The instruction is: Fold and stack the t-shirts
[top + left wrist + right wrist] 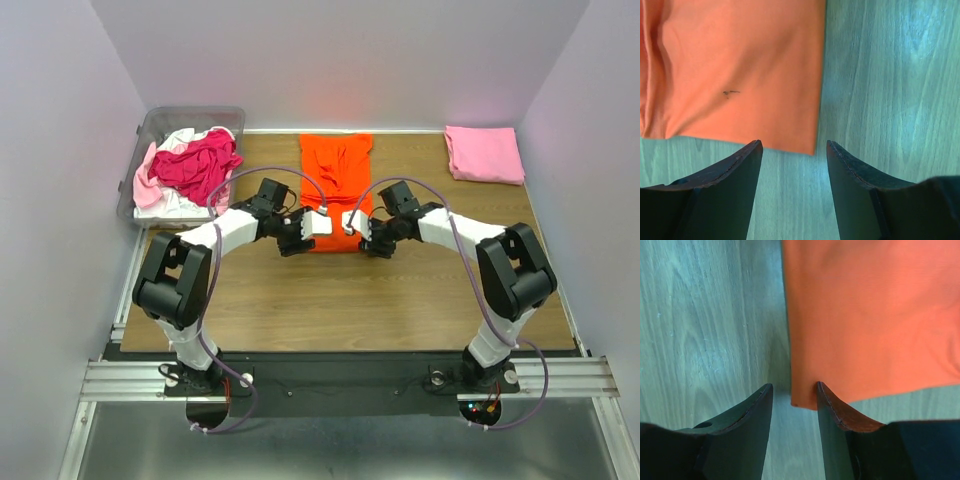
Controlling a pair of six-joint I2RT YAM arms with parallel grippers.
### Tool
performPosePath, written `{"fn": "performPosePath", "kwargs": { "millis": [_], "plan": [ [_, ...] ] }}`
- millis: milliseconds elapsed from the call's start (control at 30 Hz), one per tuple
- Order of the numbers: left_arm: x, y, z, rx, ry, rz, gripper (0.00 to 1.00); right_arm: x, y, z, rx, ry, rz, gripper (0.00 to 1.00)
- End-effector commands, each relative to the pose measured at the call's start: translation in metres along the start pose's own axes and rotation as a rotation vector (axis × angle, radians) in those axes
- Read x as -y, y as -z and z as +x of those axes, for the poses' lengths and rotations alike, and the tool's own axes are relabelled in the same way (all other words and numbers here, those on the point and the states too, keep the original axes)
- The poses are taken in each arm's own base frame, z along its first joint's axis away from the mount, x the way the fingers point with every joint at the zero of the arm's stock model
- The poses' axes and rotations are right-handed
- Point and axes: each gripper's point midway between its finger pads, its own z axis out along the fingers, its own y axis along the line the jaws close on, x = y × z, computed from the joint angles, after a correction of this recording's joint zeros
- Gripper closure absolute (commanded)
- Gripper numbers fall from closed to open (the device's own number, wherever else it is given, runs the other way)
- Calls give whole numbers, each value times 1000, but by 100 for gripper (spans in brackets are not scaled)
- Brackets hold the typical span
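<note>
Both arms point(232, 230) — white links, black joints — carry purple cables point(544, 385), dark tool fingers point(725, 192).

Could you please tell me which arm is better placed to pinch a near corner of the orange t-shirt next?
Probably the right. A corner of the orange t-shirt lies between the open jaws of the right claw, whereas the left claw, also open, has its corner just beyond the fingertips.

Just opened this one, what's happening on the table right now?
Both arms reach over the near edge of the orange t-shirt, laid as a long strip mid-table. The left end effector and right end effector sit open at its near corners, gripping nothing. A folded pink t-shirt lies far right; more shirts fill the clear bin far left.
</note>
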Motion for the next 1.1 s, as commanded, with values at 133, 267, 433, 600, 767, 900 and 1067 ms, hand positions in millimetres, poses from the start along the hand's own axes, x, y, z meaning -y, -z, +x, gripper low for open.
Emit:
{"fn": "performPosePath", "kwargs": {
  "millis": [133, 267, 433, 600, 767, 900, 1067],
  "plan": [
    [7, -25, 18, -45, -19, 27, 35, 3, -29, 15, -28, 38, 24, 54],
    [2, -30, 21, -57, -16, 20, 37, 5, -37, 21, -45, 32, 34, 58],
    [6, -34, 30, -80, -12, 49, 58, 3, -38, 31, -83, 27, 47, 84],
    [-2, -21, 13, -41, -28, 24, 90, 11, -24, 22, -81, -2, 102, 99],
    [-23, 8, -23, 44, 4, -7, 100, 40, 7, -8, -43, -57, 228, 99],
    [-29, 23, -42, 78, 2, -14, 100, 46, 29, -30, 7, -48, 264, 99],
    [-13, 41, -53, 95, -29, 10, 100, 36, 47, -45, 29, -65, 231, 99]
  ]
}}
